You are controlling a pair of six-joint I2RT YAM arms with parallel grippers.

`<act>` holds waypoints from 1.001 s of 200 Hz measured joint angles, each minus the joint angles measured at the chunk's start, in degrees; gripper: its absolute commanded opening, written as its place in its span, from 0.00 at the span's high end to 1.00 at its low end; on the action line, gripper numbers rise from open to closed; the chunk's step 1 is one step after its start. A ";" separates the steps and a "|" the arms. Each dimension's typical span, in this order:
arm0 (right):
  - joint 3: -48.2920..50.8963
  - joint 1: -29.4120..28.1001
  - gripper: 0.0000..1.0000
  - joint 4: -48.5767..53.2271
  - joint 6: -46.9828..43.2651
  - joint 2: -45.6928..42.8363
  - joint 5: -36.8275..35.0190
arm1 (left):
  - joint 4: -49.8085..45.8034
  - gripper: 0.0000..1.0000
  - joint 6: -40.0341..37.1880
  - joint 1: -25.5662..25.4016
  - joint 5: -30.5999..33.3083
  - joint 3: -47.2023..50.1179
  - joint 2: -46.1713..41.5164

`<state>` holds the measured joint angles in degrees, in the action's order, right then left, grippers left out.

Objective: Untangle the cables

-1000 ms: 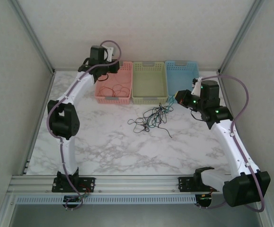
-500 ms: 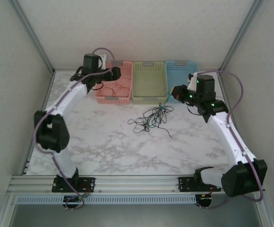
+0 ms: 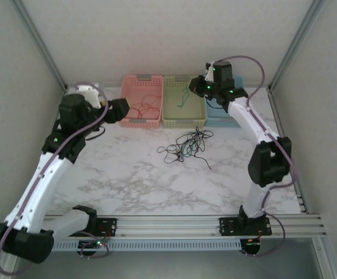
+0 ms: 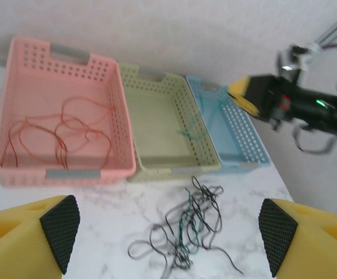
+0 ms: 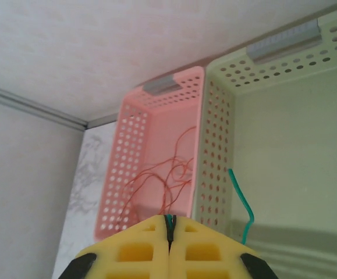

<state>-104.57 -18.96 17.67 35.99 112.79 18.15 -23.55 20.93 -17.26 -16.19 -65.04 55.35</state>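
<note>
Near half of the marble table (image 3: 127,186) is wide open, a clear lane between the two arm bases. Mid-table, the tangle of cables (image 3: 184,145) lies just in front of the green basket (image 3: 183,122). The back edge is walled off: pink basket (image 3: 138,122), green and blue basket (image 4: 245,139) stand side by side with no gap. The right arm (image 3: 247,121) bars the right side, stretching over the blue basket, its right gripper (image 5: 169,229) pinching a dangling green cable (image 5: 244,203) above the green one. The left gripper (image 3: 120,110), jaws spread, crowds the pink basket's left flank.
</note>
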 measured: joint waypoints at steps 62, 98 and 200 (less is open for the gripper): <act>-30.14 -0.04 0.82 10.60 0.09 25.11 -1.53 | -12.28 0.15 0.46 -0.28 -1.33 8.98 -17.18; -32.41 -0.20 0.44 16.48 0.44 27.61 -3.61 | -13.25 0.19 4.52 -0.33 -2.64 15.96 -19.08; 32.20 -1.97 0.54 5.33 -7.56 -31.32 -8.00 | -3.54 0.22 12.70 -14.58 -1.01 27.74 -13.38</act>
<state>-72.38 -20.93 23.00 28.42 81.47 10.15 -27.09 33.63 -31.83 -17.19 -37.30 41.98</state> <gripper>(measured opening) 0.483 0.781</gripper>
